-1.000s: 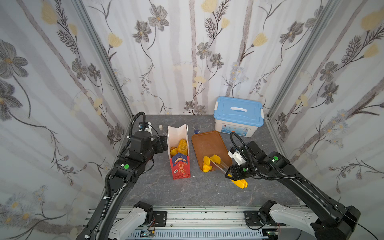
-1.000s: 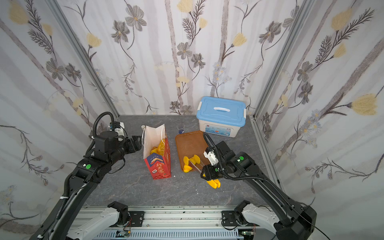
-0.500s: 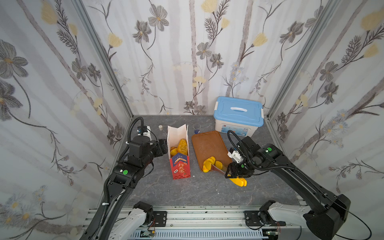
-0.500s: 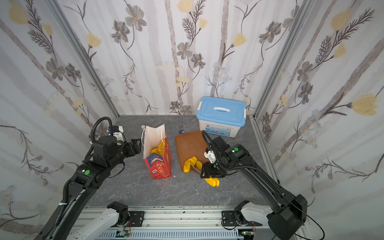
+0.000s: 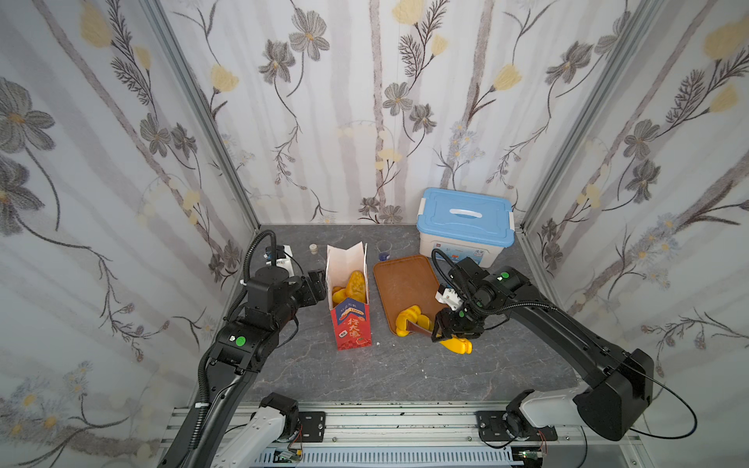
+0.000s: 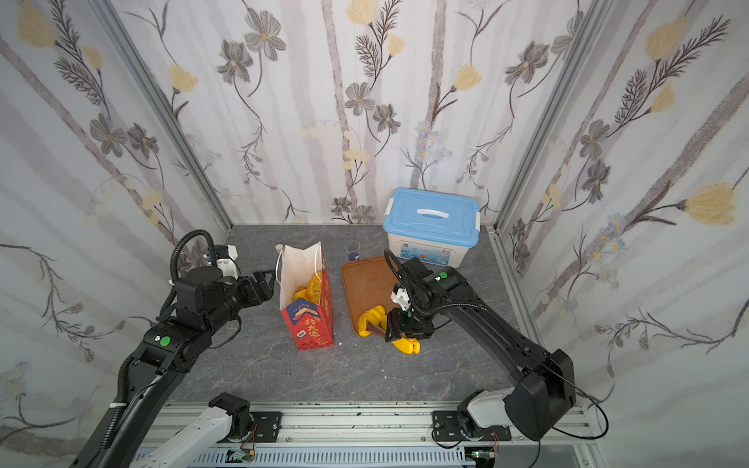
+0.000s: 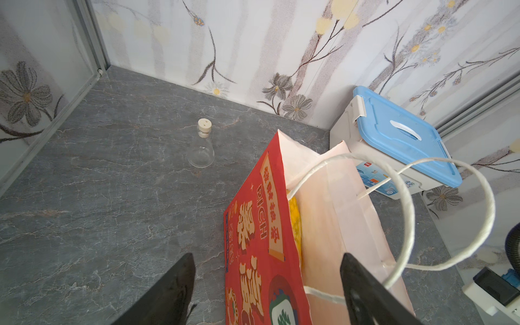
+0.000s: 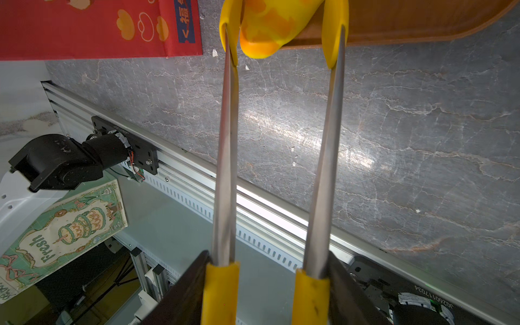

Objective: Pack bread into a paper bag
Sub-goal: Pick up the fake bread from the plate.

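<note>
Right gripper [image 8: 266,281] is clamped on the tongs [image 8: 225,154]. We see their tips straddling, not yet pinching, a loaf [image 8: 267,28] at the tray's [image 5: 405,279] 6 o'clock edge. The paper bag [image 5: 350,324] stands at the tray's 9 o'clock with bread [image 5: 354,283] inside. Left gripper [image 7: 267,259], jaws apart, sits at the bag's 9 o'clock; we judge it is there to steady the bag.

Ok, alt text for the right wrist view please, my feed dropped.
The right gripper holds metal tongs whose yellow tips sit either side of a yellow-orange bread piece at the edge of the brown tray. The red paper bag is close by on the grey table.
</note>
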Robot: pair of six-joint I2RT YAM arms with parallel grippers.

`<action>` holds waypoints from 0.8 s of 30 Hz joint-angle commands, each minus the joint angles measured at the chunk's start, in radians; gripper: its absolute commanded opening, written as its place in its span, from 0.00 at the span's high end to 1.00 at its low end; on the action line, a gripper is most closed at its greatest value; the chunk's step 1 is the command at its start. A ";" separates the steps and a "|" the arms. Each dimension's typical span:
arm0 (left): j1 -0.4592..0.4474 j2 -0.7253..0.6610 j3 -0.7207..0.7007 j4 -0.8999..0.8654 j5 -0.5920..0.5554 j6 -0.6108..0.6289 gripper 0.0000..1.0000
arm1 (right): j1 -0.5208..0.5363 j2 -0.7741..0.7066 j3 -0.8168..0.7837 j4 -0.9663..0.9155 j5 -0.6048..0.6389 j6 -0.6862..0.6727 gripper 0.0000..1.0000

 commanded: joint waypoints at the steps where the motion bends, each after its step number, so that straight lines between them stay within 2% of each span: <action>1: 0.002 -0.004 0.002 0.019 -0.004 0.000 0.18 | -0.001 0.021 -0.002 0.034 -0.039 -0.012 0.39; 5: 0.002 -0.004 0.001 0.020 -0.003 0.001 0.18 | -0.002 0.047 0.032 0.037 -0.028 -0.024 0.39; 14: 0.002 0.001 -0.002 0.025 0.002 -0.004 0.18 | -0.005 0.041 0.060 0.044 0.008 -0.034 0.47; 24: 0.001 0.004 0.004 0.023 -0.004 0.000 0.18 | -0.006 0.111 0.017 0.108 0.016 -0.068 0.41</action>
